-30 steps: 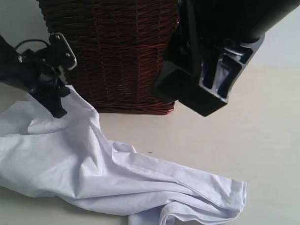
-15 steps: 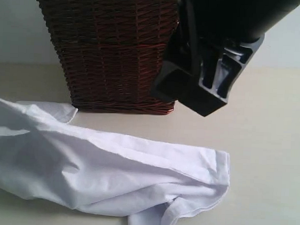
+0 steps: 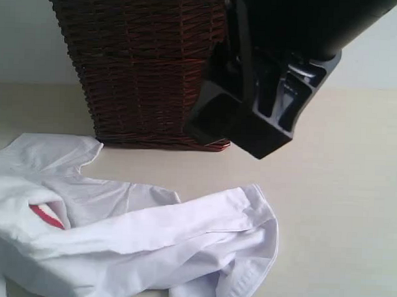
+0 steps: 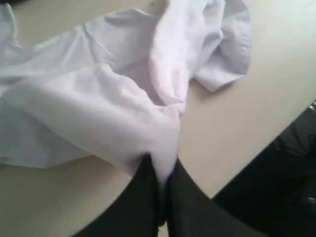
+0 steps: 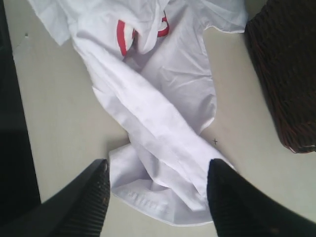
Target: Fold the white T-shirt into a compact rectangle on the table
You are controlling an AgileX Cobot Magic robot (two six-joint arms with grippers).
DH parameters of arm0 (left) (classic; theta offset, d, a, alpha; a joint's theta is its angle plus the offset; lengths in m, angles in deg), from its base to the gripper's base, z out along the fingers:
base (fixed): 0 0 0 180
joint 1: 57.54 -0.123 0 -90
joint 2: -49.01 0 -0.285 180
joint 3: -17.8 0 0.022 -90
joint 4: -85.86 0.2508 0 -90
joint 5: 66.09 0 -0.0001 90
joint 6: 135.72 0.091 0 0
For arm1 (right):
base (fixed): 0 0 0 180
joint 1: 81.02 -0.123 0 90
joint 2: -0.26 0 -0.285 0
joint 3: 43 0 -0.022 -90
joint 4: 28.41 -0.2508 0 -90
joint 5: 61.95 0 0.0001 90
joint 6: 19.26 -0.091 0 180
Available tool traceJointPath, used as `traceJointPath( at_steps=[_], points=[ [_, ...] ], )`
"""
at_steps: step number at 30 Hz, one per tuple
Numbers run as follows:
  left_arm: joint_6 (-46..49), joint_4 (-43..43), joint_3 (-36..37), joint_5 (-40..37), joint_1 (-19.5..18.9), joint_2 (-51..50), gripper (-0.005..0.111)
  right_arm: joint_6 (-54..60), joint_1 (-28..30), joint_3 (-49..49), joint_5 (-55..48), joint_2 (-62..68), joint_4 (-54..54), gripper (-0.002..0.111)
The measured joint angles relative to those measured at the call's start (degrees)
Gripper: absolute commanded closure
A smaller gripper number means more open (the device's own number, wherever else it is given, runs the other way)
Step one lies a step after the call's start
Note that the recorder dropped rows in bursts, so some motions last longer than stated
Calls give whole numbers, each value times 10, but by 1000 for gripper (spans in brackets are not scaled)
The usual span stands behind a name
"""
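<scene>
Shirt (image 3: 150, 238) bunched on worktop (image 3: 340, 212) nr basket (image 3: 149, 68). L claw (image 4: 160, 173) pinched on its edge; R claw (image 5: 158, 168) spread above other end. Best: R grabs far corner, pull apart, flatten b4 folding.

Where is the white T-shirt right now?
In the exterior view the white T-shirt lies crumpled on the table at the lower left, just in front of the brown wicker basket. The left end effector pinches a fold of it.

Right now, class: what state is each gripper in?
Left gripper: shut on the white T-shirt.
Right gripper: open, holding nothing.
</scene>
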Motion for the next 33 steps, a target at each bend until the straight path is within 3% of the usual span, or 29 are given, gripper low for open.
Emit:
traceJointPath(
  at_steps=[6,10,12,17,18,20,25,30,33],
  points=[
    [-51,-13,118,-3,41,75,107,0,0,0,0,0,-5,52],
    [-95,25,135,-6,60,79,102,0,0,0,1,0,-11,52],
    [-99,50,135,-5,61,72,88,0,0,0,1,0,-14,52],
    [-92,102,122,-5,63,40,26,1,0,0,1,0,-16,52],
    [-91,102,114,-5,64,35,22,1,0,0,1,0,-16,52],
    [-88,93,95,-5,71,29,26,1,0,0,1,0,-16,52],
    [-95,122,24,0,83,28,51,1,0,0,1,0,-16,52],
    [-190,241,4,108,83,6,71,1,0,0,1,0,-16,52],
    [-198,253,9,145,83,-80,90,1,0,0,3,0,-16,52]
  ],
)
